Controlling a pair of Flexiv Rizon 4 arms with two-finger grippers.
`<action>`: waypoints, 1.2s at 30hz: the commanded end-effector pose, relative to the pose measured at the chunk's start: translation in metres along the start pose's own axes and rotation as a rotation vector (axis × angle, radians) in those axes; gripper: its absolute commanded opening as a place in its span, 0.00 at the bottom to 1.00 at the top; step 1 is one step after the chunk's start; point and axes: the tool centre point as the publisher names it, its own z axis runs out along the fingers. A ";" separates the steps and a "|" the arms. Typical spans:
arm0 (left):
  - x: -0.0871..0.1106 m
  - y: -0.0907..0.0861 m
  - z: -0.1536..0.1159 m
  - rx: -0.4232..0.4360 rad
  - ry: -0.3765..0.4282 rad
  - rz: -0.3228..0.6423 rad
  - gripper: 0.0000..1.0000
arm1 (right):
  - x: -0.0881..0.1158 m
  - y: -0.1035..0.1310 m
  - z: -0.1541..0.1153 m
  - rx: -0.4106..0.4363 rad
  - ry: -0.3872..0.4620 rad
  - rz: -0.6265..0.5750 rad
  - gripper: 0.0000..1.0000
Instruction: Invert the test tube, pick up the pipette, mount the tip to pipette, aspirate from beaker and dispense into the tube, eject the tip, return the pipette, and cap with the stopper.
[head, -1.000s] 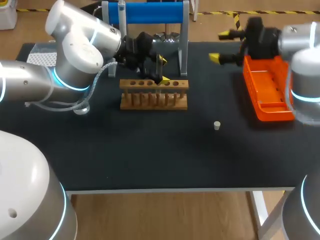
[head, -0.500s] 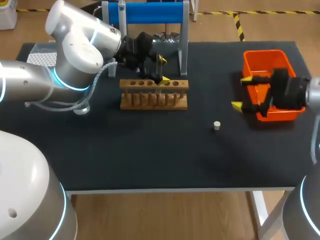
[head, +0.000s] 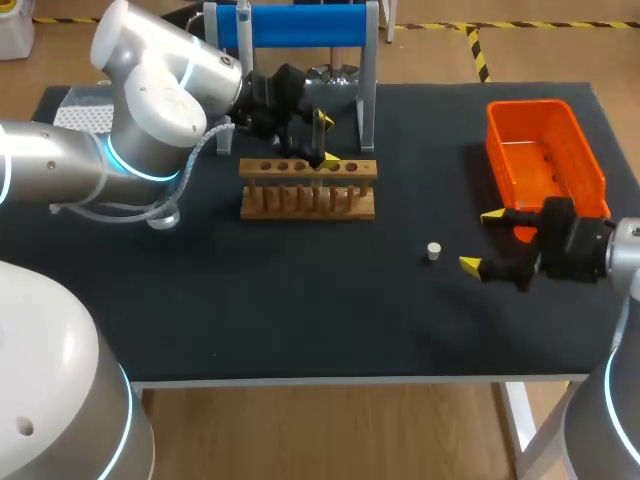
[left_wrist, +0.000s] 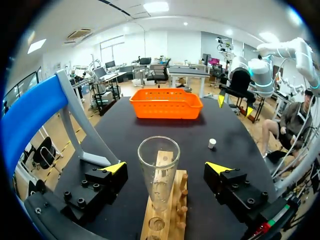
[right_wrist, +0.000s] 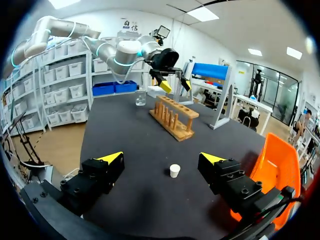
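A clear test tube (left_wrist: 158, 170) stands mouth up in the wooden rack (head: 308, 188), also seen as the rack (left_wrist: 162, 210). My left gripper (left_wrist: 167, 167) is open around the tube, its fingers well clear of the glass on both sides. The small white stopper (head: 434, 251) lies on the black mat. My right gripper (head: 481, 240) is open just right of it; in the right wrist view the stopper (right_wrist: 174, 170) lies ahead, between the gripper's (right_wrist: 161, 158) spread fingers. A glass beaker (right_wrist: 141, 96) stands left of the rack (right_wrist: 174, 117).
A blue stand (head: 300, 25) rises behind the rack. An orange bin (head: 545, 155) sits at the back right, close to my right arm. A white perforated tray (head: 80, 115) lies at the far left behind my left arm.
My right arm swung from above the orange bin toward the front of the table and now sits low beside the stopper. The left arm and tube have not moved.
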 end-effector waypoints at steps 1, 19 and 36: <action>-0.002 0.000 0.000 -0.002 0.004 0.000 1.00 | 0.002 -0.013 0.023 0.001 -0.020 0.000 1.00; -0.002 0.000 0.000 -0.002 0.004 0.000 1.00 | -0.001 -0.047 0.057 0.052 -0.047 0.055 1.00; -0.002 0.000 0.000 -0.002 0.004 0.000 1.00 | -0.016 -0.050 0.077 0.052 -0.076 0.090 0.62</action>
